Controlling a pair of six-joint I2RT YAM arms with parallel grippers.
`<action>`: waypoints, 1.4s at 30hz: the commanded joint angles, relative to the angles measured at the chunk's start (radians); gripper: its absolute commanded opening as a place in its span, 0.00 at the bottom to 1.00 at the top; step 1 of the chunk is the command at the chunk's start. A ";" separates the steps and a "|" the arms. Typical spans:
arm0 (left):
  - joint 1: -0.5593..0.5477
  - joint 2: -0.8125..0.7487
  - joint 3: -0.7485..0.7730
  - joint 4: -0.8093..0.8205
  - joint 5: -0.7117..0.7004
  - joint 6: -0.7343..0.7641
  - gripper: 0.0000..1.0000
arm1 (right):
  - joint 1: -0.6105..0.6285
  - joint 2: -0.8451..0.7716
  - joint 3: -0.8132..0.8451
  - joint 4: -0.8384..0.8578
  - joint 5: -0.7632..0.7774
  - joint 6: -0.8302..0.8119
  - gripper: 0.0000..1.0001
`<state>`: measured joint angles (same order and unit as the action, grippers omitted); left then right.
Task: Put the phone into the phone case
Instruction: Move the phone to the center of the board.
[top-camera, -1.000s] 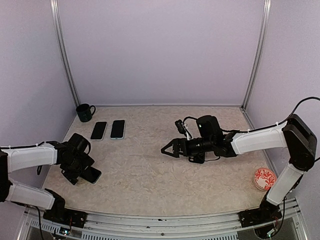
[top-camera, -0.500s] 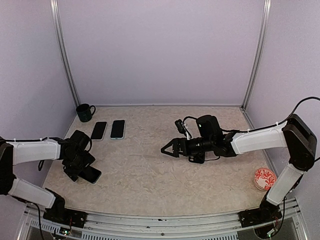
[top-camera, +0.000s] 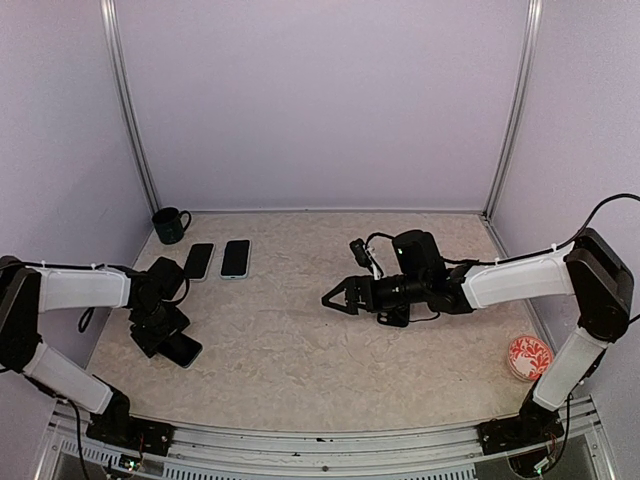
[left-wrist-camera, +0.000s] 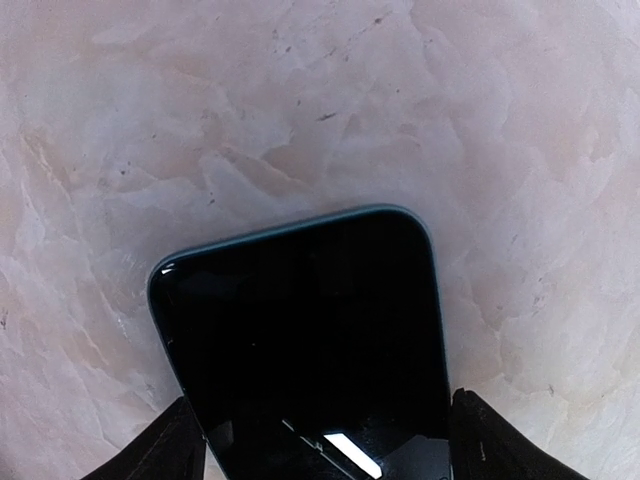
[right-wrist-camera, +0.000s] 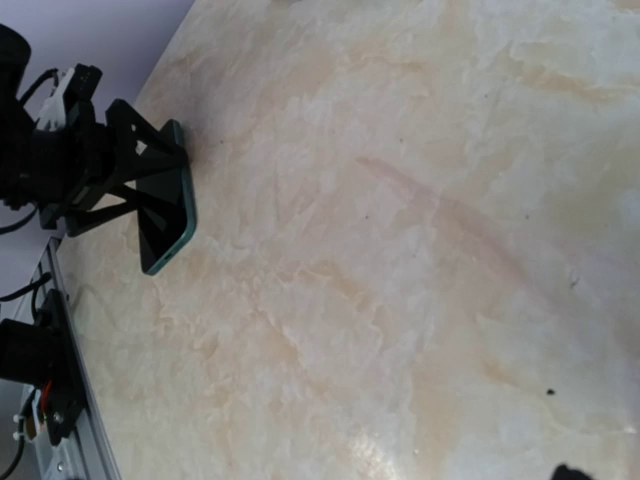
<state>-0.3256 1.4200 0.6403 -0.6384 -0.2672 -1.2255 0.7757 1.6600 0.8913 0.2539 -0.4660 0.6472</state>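
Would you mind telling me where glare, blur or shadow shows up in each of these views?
Left wrist: sharp, with a small white glint low on the screen of the phone. Right wrist: slightly soft overall, with a pale sheen on the table near the bottom edge. Top external: evenly lit and in focus, with no hard shadows.
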 joint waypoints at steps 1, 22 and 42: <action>0.008 0.089 -0.073 0.088 0.163 -0.003 0.76 | -0.008 -0.018 -0.005 0.017 0.011 -0.007 1.00; -0.248 0.160 0.095 0.145 0.170 -0.002 0.67 | -0.019 -0.067 -0.010 -0.019 0.051 -0.015 0.99; -0.467 0.619 0.561 0.159 0.221 0.006 0.64 | -0.225 -0.278 -0.150 -0.178 0.226 -0.064 0.99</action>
<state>-0.7731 1.9060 1.1851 -0.4274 -0.1352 -1.2247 0.6083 1.4014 0.7319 0.1482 -0.2207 0.6392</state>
